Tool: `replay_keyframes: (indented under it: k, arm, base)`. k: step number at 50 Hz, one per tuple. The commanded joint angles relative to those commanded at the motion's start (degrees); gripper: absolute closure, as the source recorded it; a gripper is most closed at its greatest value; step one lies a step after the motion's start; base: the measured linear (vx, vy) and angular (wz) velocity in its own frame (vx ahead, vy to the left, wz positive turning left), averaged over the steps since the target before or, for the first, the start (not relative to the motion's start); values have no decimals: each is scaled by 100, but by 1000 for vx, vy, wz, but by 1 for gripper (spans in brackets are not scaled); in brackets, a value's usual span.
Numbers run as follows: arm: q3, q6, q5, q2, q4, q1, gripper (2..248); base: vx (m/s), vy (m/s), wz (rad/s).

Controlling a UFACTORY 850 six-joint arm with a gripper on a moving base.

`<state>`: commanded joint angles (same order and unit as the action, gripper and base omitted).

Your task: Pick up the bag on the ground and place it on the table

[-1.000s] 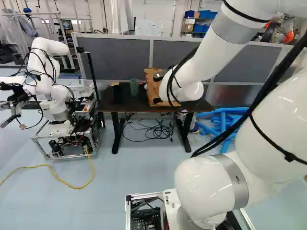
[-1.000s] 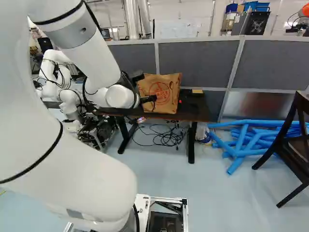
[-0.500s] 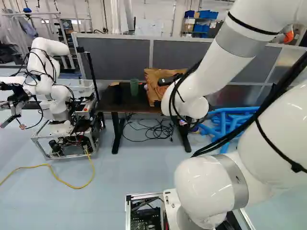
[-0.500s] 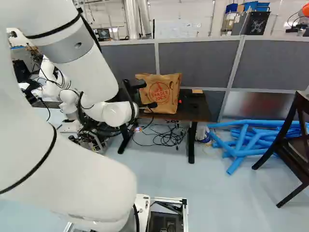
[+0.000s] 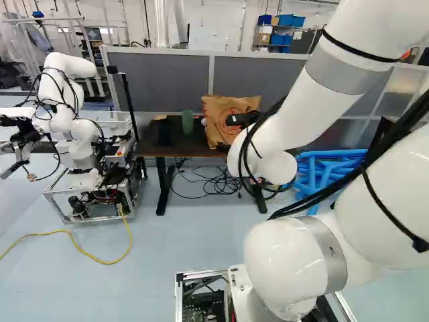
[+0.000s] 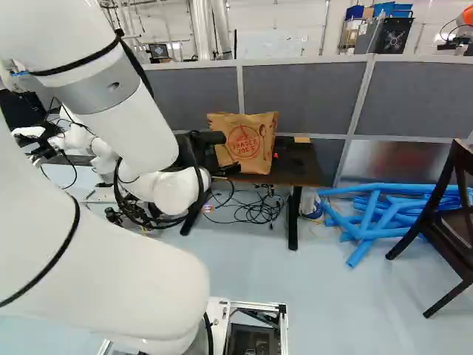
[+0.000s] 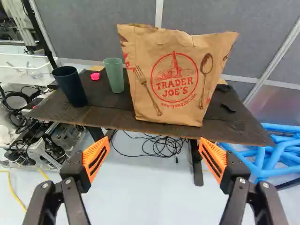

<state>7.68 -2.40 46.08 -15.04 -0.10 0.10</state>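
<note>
And there's the paper bag [image 7: 173,89], standing upright on the dark tabletop [image 7: 108,116], straight ahead of the fingers [image 7: 96,158], which are spread wide and clear of it! The green cup [image 7: 114,77] stands just beside the bag, the dark cup [image 7: 70,87] a bit farther along. On the bag's other side, a small black item [image 7: 228,108], perhaps a scrap. Cables [image 7: 161,147] tangle on the floor below.
</note>
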Motion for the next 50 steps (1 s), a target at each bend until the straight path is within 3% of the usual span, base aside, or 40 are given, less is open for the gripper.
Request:
replay_keyframes:
  k: [23, 50]
  arm:
    - [-238, 212, 348, -85, 8, -9, 3]
    - [-268, 240, 392, -96, 10, -10, 3]
  base:
    - [0, 0, 0]
    - [0, 0, 0]
